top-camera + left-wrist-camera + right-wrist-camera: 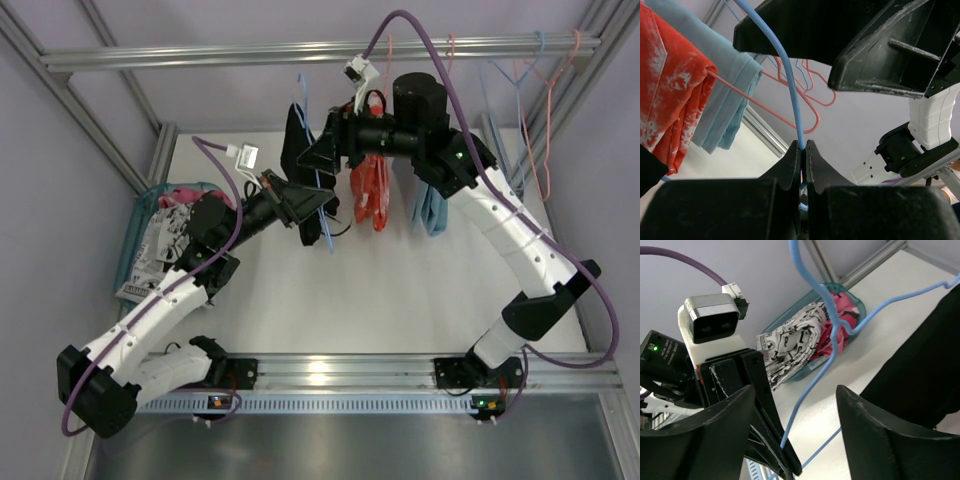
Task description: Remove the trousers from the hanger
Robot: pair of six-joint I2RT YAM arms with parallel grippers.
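The black trousers (294, 132) hang on a blue hanger (326, 226) under the top rail; they show as a dark mass at the right of the right wrist view (920, 375). My left gripper (302, 207) is shut on the blue hanger's wire (801, 135), its jaws pinched together (803, 146). My right gripper (320, 150) is open, its jaws wide apart around the hanger wire (812, 385), next to the black trousers and not touching them (794, 388). The orange-red trousers with white blotches (371, 190) hang on a red hanger to the right (665, 90).
A light blue cloth (432, 210) hangs beside the orange-red trousers (730, 85). Several empty hangers (540, 90) hang on the rail (300, 50) at the right. A teal basket (141, 205) of clothes stands at the table's left (852, 327).
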